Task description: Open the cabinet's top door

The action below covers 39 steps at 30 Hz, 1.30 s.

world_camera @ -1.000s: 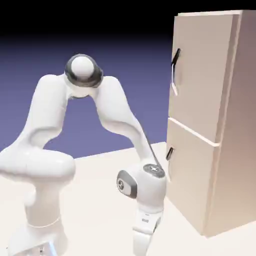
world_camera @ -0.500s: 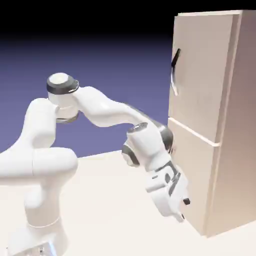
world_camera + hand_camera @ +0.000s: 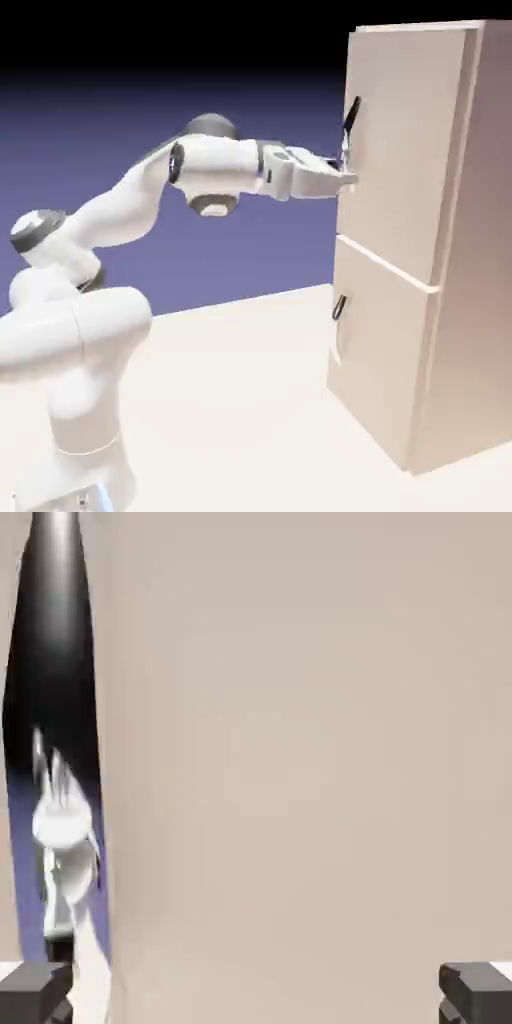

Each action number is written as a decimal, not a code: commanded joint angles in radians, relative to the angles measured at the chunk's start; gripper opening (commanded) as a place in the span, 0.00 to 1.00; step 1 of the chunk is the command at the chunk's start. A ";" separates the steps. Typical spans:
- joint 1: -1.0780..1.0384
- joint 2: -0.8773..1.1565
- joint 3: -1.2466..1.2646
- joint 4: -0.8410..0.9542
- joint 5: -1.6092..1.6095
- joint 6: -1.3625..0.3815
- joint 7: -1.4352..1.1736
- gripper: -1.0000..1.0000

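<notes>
White two-finger gripper [image 3: 348,180]: jaws fully spread, holding nothing, apparently just beside the long black bar handle [image 3: 349,130] on the tall beige flat top door [image 3: 400,150].

pale table [image 3: 230,400], blue-violet backdrop [image 3: 200,80]

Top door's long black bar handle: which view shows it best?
The hand view: the long black bar handle fills the left edge, glossy, close against the beige flat top door, in line with the open gripper's left finger. The exterior view shows only a thin dark sliver of it, with the hand partly in front.
</notes>
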 commanded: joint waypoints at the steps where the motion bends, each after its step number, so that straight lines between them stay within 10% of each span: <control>1: -0.038 0.000 0.011 0.028 0.025 -0.007 0.005 0.50; 5: -0.156 0.000 0.047 0.117 0.101 -0.031 0.019 0.50; 6: -0.156 0.000 0.047 0.117 0.101 -0.031 0.019 0.00; 23: -0.132 -0.202 -0.254 -0.169 0.059 -0.726 -0.367 0.00; 39: -0.370 -0.710 -0.449 -0.045 -0.321 -1.387 -0.748 0.00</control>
